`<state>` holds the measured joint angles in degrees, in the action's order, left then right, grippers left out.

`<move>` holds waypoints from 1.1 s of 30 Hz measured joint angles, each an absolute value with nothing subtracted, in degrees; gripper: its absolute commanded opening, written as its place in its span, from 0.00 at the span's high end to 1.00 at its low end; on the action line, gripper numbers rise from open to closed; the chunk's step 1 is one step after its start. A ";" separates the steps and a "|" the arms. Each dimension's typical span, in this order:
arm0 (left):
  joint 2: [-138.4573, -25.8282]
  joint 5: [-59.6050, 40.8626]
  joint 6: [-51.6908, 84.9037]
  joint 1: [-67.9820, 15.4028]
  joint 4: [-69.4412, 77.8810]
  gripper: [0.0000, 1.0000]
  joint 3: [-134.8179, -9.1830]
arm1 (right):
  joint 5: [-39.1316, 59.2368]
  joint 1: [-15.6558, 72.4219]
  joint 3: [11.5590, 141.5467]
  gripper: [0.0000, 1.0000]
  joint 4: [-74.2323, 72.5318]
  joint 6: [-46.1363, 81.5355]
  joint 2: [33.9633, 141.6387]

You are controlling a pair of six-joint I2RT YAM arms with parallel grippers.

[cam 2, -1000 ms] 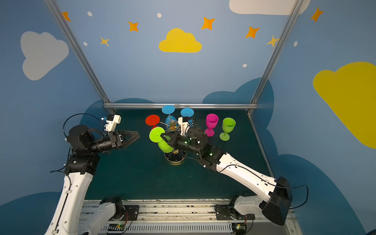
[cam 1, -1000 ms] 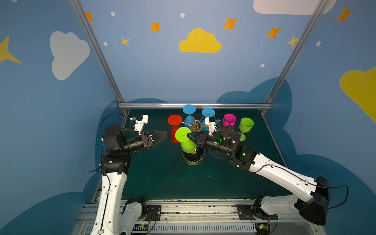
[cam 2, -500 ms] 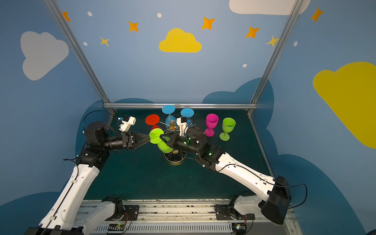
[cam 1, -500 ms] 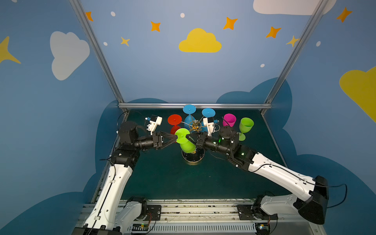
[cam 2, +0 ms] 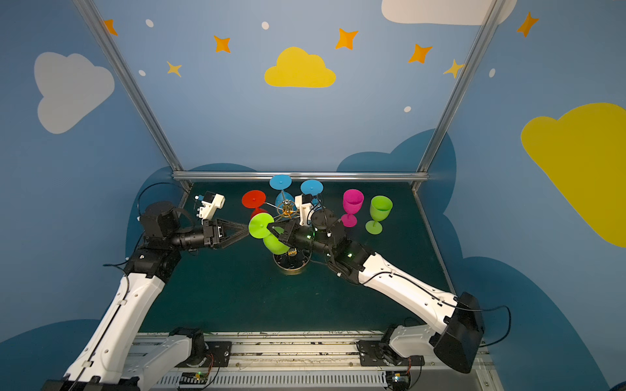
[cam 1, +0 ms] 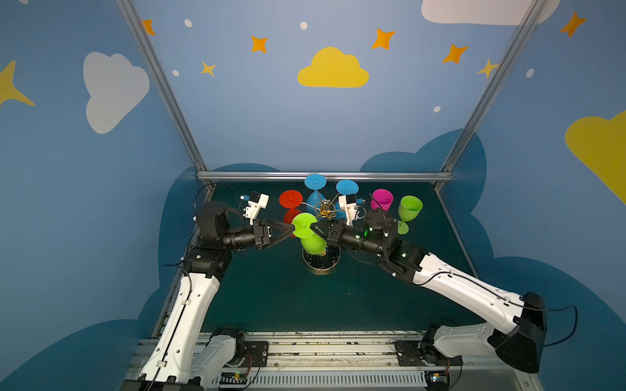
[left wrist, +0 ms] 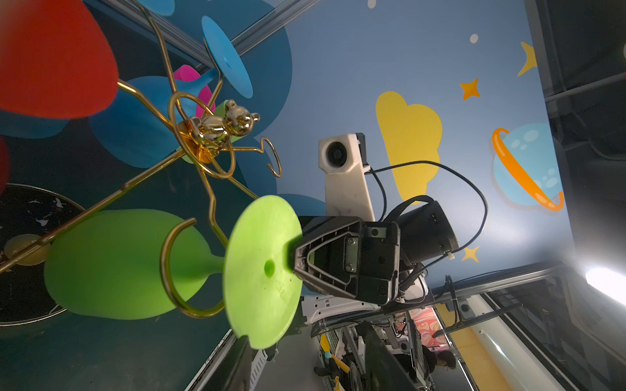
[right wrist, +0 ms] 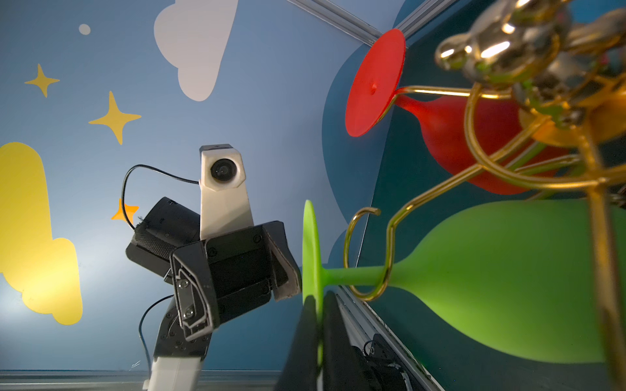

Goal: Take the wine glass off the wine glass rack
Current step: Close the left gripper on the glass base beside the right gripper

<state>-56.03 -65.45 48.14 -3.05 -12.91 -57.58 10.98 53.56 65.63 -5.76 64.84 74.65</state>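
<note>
Light, stiff and slick by its look, the green wine glass [left wrist: 128, 264] is best held at its foot [left wrist: 261, 294], pinched by the right gripper [left wrist: 293, 259]; the left gripper [cam 1: 290, 231] gapes empty.

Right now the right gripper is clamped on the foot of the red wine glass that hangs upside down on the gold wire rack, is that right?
No, the colour is wrong. The right gripper is clamped on the foot of the green wine glass that hangs upside down on the gold wire rack. The right wrist view shows its fingers either side of that green disc.
</note>
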 measured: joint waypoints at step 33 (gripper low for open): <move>-60.69 -61.89 50.61 -5.28 -8.54 0.60 -57.69 | 13.87 53.12 65.60 1.00 -9.21 64.01 74.19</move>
<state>-60.69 -61.89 50.61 -5.28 -8.54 -57.69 13.87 53.12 65.60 -9.21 64.01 74.19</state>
